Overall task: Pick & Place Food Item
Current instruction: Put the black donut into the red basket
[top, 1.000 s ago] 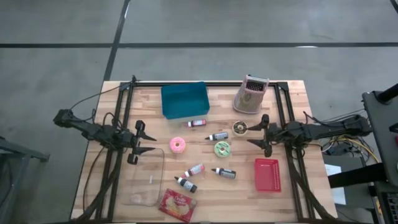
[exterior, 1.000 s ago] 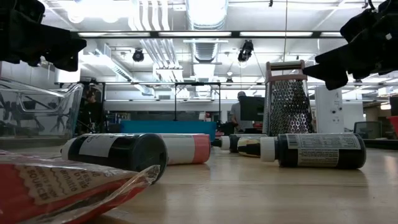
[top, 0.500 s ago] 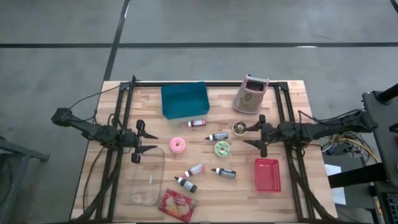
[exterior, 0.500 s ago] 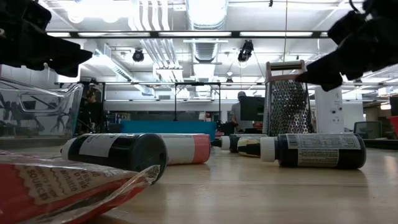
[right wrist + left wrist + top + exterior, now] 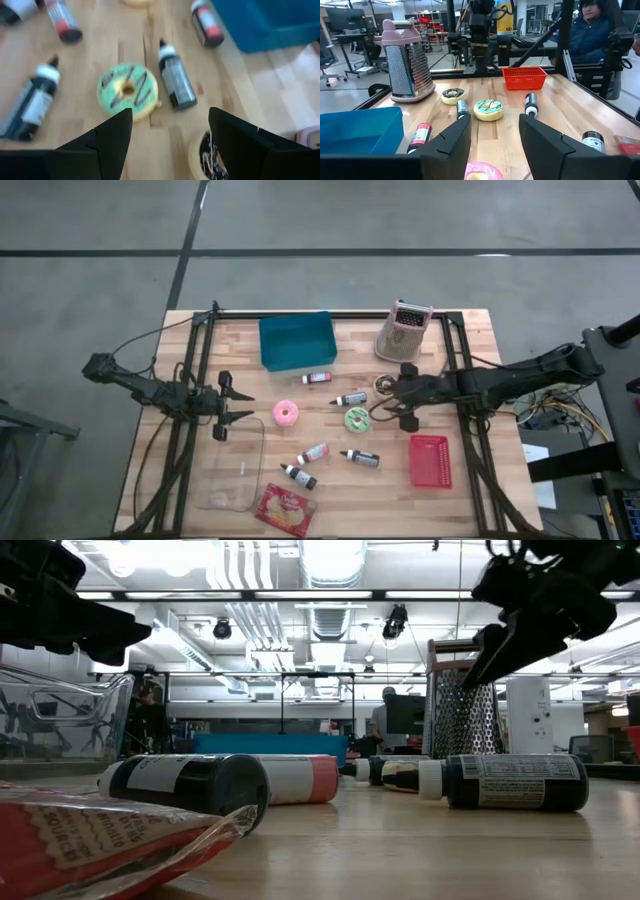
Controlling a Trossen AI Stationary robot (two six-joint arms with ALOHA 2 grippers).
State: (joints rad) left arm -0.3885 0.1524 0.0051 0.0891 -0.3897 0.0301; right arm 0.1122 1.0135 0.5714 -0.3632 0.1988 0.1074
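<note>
The right gripper hangs above the middle of the pale wooden plank counter with its fingers spread wide and nothing between them, just beside the green-iced ring doughnut with dark stripes, which lies flat on the boards between a small dark squeeze bottle with a white cap and another dark squeeze bottle nearer the front edge. Close by, at the gripper's far side, sits a chocolate-topped doughnut, and beyond it stands the upright metal box grater with a pink top at the back edge. The left gripper waits over the counter's left part, its fingers partly apart and empty, pointing toward the pink-iced ring doughnut, which lies in open boards with free room around it. A teal rectangular plastic bin sits at the back, a small red-labelled bottle just in front of it; a red mesh plastic basket lies toward the right front; a clear plastic tray and a red snack packet in clear wrap lie at the front left, near two more small bottles. Black frame rails run along both sides of the counter. Around it is grey concrete floor; across the room, a person in a dark jacket sits behind the counter.
</note>
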